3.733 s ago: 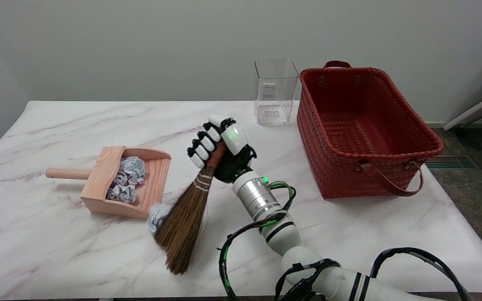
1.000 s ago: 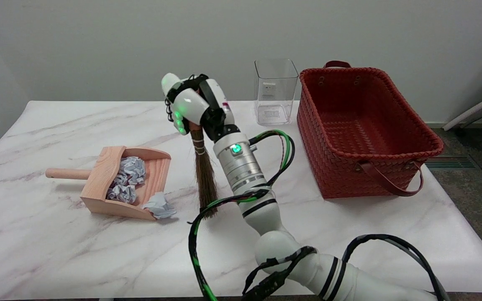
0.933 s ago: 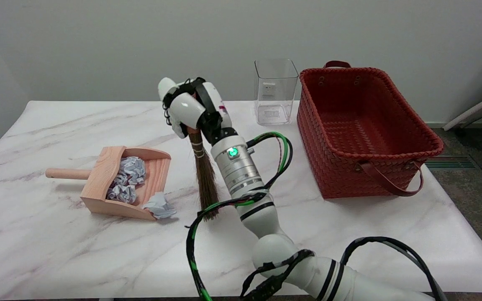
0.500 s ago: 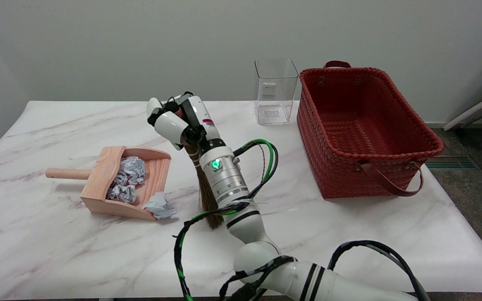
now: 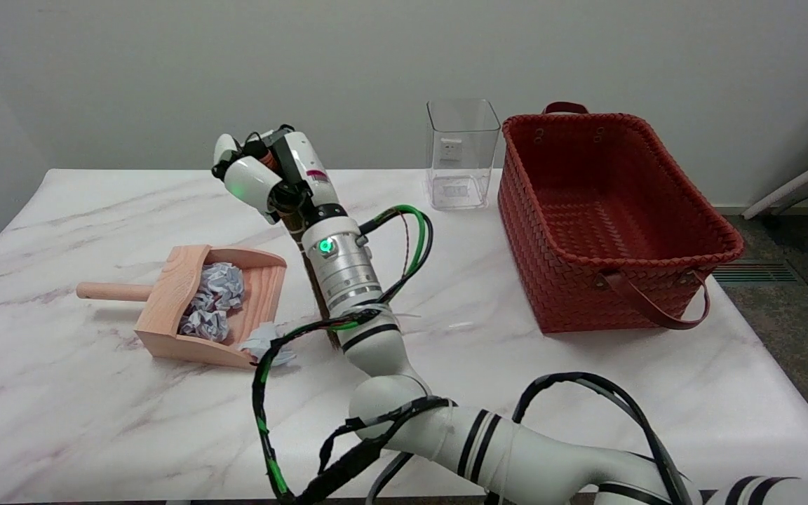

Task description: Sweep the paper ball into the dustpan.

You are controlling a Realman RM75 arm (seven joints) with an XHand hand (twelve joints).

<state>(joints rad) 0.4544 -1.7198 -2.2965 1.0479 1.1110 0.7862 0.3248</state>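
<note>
Right hand [image 5: 264,184]: raised above the table's [image 5: 95,421] middle, fingers wrapped round the top of the broom [image 5: 321,308] handle; broom hangs near upright, mostly hidden behind the forearm, bristle tip showing just right of the paper ball [image 5: 268,348]. Judged purpose: broom set on the ball's far side from the pan, ready to push leftward

Paper ball: white-blue crumpled wad, irregular, partly crossed by a black-green cable [image 5: 264,393]; lies at the dustpan's [image 5: 172,330] open lip, touching or just on its front edge, not yet inside

Dustpan: pale wood, toward the table's left edge, mouth facing right to take the sweep; two crumpled balls [image 5: 213,301] already in it

Basket [image 5: 656,280], clear box [image 5: 461,153]: right side and back edge, unused
</note>
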